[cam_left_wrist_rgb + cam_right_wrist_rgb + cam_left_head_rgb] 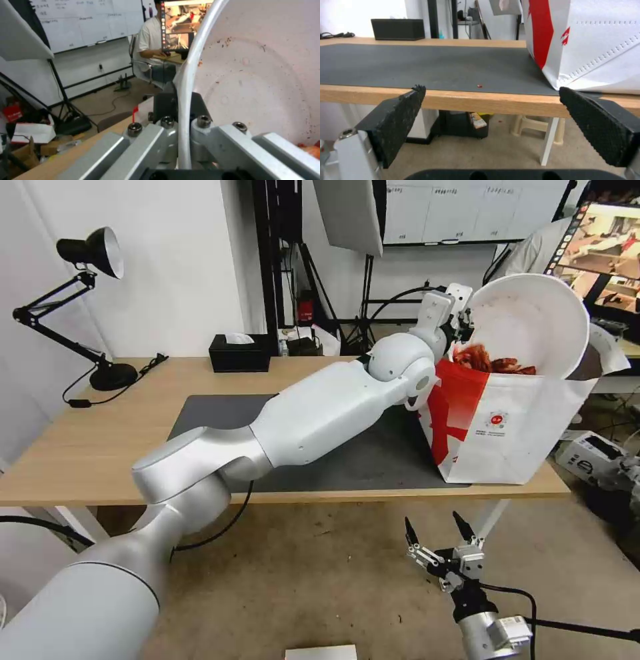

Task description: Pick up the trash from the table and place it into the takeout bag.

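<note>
One bowl [533,317], one bag [513,427], one tissue box [239,353], one lamp [87,300], two grippers. Left gripper [460,323] reaches across the table [100,440] and is clamped on the bowl's rim; the left wrist view shows the white rim [186,100] pinched between the fingers [156,140]. Bowl is tipped steeply over the bag's open mouth, its stained inside facing the camera. Red shells [493,361] lie at the bowl's lower lip and in the top of the bag.

Right gripper [437,537] is just in front of the table's front edge, over the floor, jaws spread wide and holding nothing; its pads [396,117] frame the table edge [480,100].

Table: light wood, with a dark grey mat [220,413]. One small red scrap [479,86] sits on the mat near the front edge. Bag stands on the table's right end, partly on the mat. Tissue box at the back edge, lamp at the back left.

Room: white wall, whiteboard [467,210], stands behind the table, beige floor.
</note>
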`<state>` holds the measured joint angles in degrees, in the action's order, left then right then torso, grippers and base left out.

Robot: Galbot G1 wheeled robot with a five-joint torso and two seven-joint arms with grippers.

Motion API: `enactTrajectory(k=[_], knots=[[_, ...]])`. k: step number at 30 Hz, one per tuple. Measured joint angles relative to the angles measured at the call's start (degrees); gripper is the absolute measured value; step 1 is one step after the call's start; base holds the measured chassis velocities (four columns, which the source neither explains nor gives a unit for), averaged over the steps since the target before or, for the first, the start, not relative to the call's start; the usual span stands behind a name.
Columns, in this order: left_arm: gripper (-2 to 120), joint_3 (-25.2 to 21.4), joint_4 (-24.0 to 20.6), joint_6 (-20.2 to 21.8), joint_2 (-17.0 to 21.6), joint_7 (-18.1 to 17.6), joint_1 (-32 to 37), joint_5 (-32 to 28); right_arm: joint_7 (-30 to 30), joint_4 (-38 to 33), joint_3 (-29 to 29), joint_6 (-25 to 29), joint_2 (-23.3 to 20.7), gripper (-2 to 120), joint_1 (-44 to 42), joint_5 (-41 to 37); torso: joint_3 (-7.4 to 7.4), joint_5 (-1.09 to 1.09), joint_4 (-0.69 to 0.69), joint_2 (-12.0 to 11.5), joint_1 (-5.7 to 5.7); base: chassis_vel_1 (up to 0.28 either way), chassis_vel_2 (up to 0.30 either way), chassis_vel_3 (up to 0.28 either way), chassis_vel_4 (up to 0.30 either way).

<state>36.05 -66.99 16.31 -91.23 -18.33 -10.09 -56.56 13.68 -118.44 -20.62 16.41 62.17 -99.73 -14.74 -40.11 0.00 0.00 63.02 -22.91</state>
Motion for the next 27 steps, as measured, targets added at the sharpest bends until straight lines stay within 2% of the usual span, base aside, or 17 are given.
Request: enactTrajectory(k=[9, 20, 27], knots=[[0, 1.8, 1.1, 2.0, 0.1, 1.5, -0.1, -0.1, 0.0, 0.0, 0.0, 0.0, 0.0, 100, 0.0, 0.0, 0.00, 0.00, 0.00, 0.0, 0.00, 0.000, 0.000, 0.000, 0.000], [0, 2.7, 3.2, 8.0, 0.1, 5.3, -1.7, -0.8, 0.0, 0.0, 0.0, 0.0, 0.0, 100, 0.0, 0.0, 0.00, 0.00, 0.00, 0.0, 0.00, 0.000, 0.000, 0.000, 0.000], [0, 3.7, 4.6, 9.1, 0.0, 5.9, -2.4, -0.9, 0.0, 0.0, 0.0, 0.0, 0.0, 100, 0.0, 0.0, 0.00, 0.00, 0.00, 0.0, 0.00, 0.000, 0.000, 0.000, 0.000]])
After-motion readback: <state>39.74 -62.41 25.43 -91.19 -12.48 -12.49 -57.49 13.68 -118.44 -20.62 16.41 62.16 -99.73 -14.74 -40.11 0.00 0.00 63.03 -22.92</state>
